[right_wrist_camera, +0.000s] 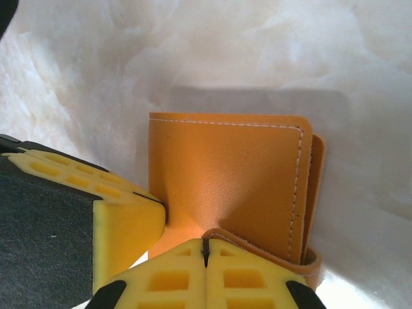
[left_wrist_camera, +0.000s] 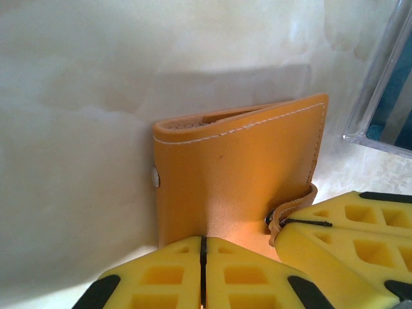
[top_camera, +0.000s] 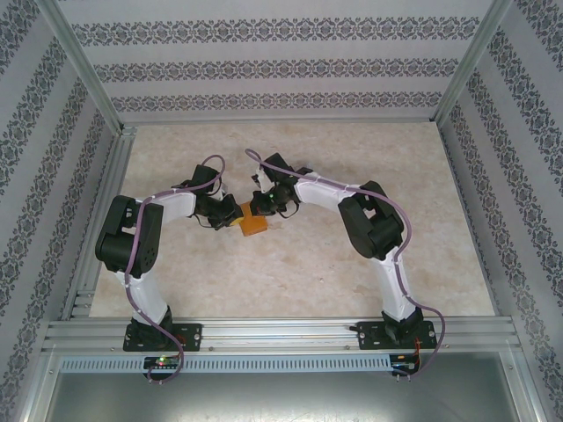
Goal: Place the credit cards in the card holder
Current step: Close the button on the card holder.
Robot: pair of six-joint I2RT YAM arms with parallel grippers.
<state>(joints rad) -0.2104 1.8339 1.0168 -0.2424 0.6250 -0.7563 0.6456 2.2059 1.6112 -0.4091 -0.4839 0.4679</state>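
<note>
We judge the task barely begun. The orange card holder (top_camera: 252, 226) lies folded on the table (top_camera: 369, 272), just ahead of both claws' tips. The left claw (left_wrist_camera: 203, 270) is pressed together, seemingly nipping the cover's near edge. The right claw (right_wrist_camera: 206, 254) is pinched on the loose leather flap at the corner. No pocket shows yet and no card is loaded. A clear box (left_wrist_camera: 380, 96) stands beyond and right of the left claw, and we cannot tell its bluish contents. Opening and every insertion remain.
</note>
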